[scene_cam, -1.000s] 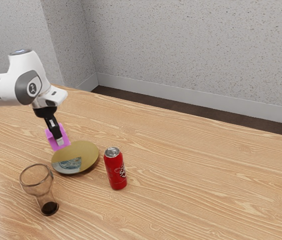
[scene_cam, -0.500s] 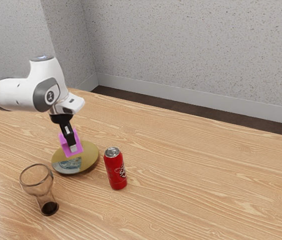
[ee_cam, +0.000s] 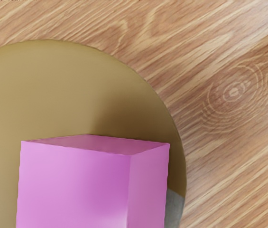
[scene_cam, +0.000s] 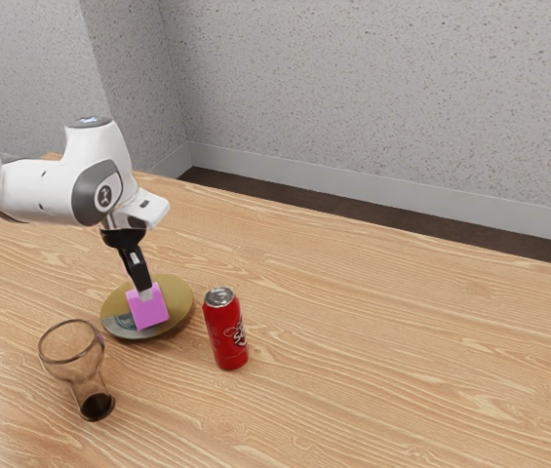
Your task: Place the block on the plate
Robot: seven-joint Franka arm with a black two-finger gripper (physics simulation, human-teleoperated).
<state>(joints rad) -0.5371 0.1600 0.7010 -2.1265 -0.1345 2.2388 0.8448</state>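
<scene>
My gripper [scene_cam: 145, 292] points down over the plate, its tip at the upper edge of the pink block [scene_cam: 148, 308]. How its two sides stand against the block cannot be made out. The block lies within the outline of the round gold-brown plate [scene_cam: 179, 295] and hides part of its grey patch; full contact underneath is not certain. In the wrist view, the block [ee_cam: 77, 185] looms large just under the hand, with the plate [ee_cam: 53, 90] around it and a soft shadow beside it.
A red can [scene_cam: 225, 331] stands close to the plate, toward the exterior view's right. The clear glass [scene_cam: 77, 366] with a dark base is on the plate's near side, toward the exterior view's left. Wooden table [scene_cam: 382, 341] surrounds them.
Over the last second my hand has moved toward the exterior view's right, bringing the block from beside the plate to over it. Lately the block has dropped lower relative to the gripper's tip.
</scene>
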